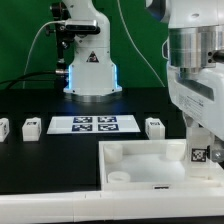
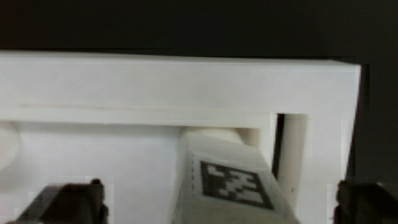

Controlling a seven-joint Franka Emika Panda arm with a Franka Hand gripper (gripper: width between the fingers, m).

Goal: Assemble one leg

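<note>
Leg standing upright in the tray's corner.

The leg (image 2: 228, 178), a white peg with a black-and-white tag, stands between the two dark fingers (image 2: 71, 203) in the wrist view, tilted slightly; they flank it with gaps showing, so they do not clamp it. In the exterior view its tagged end (image 1: 199, 154) shows below the gripper (image 1: 200, 150), at the tray (image 1: 140, 152) corner on that view's right. The tray, white with a round socket (image 1: 120, 175) at a near corner, lies on the dark surface (image 1: 30, 160). Behind it lies the marker board (image 1: 93, 124); three more legs (image 1: 154, 126) (image 1: 31, 127) (image 1: 3, 129) stand beside it, well apart from the tray.
</note>
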